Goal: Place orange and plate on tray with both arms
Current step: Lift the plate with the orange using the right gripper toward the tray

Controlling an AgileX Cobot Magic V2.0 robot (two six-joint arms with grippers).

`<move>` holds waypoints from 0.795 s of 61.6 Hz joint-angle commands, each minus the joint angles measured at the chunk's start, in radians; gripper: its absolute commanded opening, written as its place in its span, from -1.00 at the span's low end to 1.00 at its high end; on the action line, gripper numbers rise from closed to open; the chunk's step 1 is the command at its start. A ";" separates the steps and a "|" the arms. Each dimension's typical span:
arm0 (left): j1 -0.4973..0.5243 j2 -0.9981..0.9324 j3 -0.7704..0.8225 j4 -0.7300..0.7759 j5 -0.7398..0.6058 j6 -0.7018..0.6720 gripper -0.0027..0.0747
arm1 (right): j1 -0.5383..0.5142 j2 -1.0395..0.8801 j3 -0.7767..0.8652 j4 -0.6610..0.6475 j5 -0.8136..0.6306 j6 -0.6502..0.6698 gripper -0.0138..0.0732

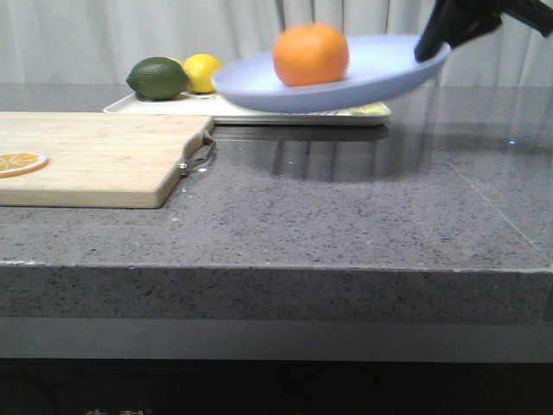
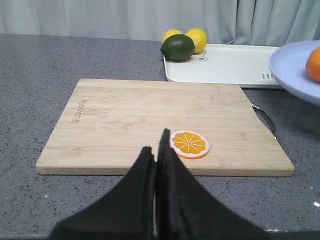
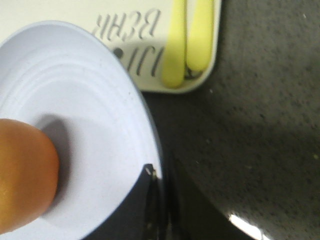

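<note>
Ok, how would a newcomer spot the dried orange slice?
Find the light wooden cutting board on the grey counter's left side. Near its front edge lies one thin flat orange slice, white-rimmed with visible segments; the whole round orange instead rides on the lavender plate.

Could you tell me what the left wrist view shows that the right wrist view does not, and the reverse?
Only the left wrist view shows the wooden cutting board with the dried orange slice on it, the dark green lime and two lemons at the tray's corner, and the shut left gripper. Only the right wrist view shows the right gripper clamped on the plate's rim, two pale yellow strips lying in the tray, and the tray's printed lettering up close. Both show the lavender-blue plate, the orange on it and the cream tray.
</note>
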 commanded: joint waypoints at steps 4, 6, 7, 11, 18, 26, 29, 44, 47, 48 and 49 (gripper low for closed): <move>0.001 0.013 -0.025 -0.007 -0.083 -0.008 -0.98 | 0.000 -0.002 -0.158 0.135 -0.022 -0.003 -0.90; 0.001 0.013 -0.025 -0.007 -0.083 -0.008 -0.98 | 0.000 0.022 -0.202 0.166 -0.011 -0.002 -0.90; 0.001 0.013 -0.025 -0.007 -0.083 -0.008 -0.98 | 0.000 0.039 -0.221 0.179 -0.006 -0.002 -0.90; 0.001 0.013 -0.025 -0.007 -0.083 -0.008 -0.98 | 0.000 0.097 -0.323 0.240 0.012 0.000 -0.90; 0.001 0.013 -0.025 -0.007 -0.083 -0.008 -0.98 | 0.000 0.212 -0.487 0.288 0.027 0.042 -0.90; 0.001 0.013 -0.025 -0.007 -0.083 -0.008 -0.98 | 0.000 0.334 -0.683 0.292 0.030 0.101 -0.90; 0.001 0.013 -0.025 -0.007 -0.083 -0.008 -0.98 | 0.000 0.381 -0.754 0.291 0.030 0.119 -0.90; 0.001 0.013 -0.025 -0.007 -0.083 -0.008 -0.98 | 0.000 0.565 -0.987 0.289 0.007 0.186 -0.93; 0.001 0.013 -0.025 -0.007 -0.083 -0.008 -0.98 | 0.001 0.590 -1.003 0.289 -0.015 0.186 -0.93; 0.001 0.013 -0.025 -0.007 -0.083 -0.008 -0.98 | 0.001 0.595 -1.009 0.289 -0.024 0.186 -0.93; 0.001 0.013 -0.025 -0.007 -0.083 -0.008 -0.98 | 0.001 0.604 -1.013 0.289 -0.029 0.186 -0.93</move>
